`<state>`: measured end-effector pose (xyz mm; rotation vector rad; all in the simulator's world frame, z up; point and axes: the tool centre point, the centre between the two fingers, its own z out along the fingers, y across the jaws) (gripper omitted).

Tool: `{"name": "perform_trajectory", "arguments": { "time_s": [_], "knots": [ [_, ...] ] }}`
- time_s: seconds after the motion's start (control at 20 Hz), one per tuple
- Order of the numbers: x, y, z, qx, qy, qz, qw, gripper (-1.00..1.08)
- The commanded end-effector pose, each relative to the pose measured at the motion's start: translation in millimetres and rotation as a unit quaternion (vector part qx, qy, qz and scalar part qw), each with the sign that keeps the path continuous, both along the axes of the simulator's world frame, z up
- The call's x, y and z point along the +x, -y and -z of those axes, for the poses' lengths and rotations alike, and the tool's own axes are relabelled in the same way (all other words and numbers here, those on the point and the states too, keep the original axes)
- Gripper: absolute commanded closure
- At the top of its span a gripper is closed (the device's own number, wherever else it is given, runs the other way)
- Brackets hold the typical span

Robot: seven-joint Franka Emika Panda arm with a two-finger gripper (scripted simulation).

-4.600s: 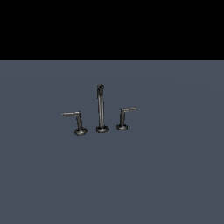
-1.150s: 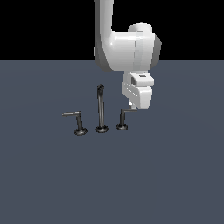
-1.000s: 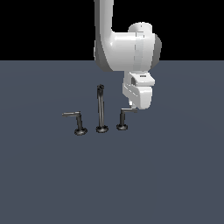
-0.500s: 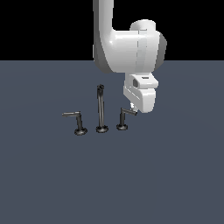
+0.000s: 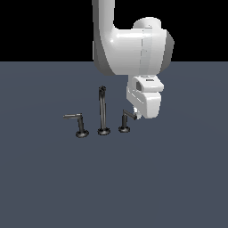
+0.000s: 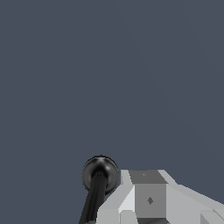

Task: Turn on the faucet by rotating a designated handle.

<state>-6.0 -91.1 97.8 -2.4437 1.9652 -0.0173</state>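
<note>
The faucet shows in the exterior view as a tall spout post (image 5: 103, 111) between two low lever handles. The long-armed handle (image 5: 78, 122) stands at the exterior view's left. The handle (image 5: 125, 121) with the short stubby arm stands on the right, its dark tip against my gripper (image 5: 136, 116). The tip's far end shows in front of the white hand. In the wrist view the handle's round base (image 6: 100, 172) and dark arm lie right beside my gripper (image 6: 146, 183). The fingers (image 6: 151, 199) show no gap and hold nothing.
A flat dark grey-blue floor (image 5: 169, 178) lies all around the faucet. My white arm (image 5: 129, 49) comes down from above, behind the right handle.
The hand has shifted a little to the exterior view's right and lower, staying against the short handle's tip. The handle's arm now looks shorter and slanted. The other two pieces have not moved.
</note>
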Motion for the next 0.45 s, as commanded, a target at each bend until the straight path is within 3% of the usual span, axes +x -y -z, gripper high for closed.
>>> {"name": "perform_trajectory", "arguments": {
  "time_s": [0.0,0.4],
  "knots": [
    [-8,-10,0,0.001,-0.003,-0.003,1.0,1.08],
    [-29,-30,0,0.001,-0.006,-0.002,1.0,1.08]
  ]
}}
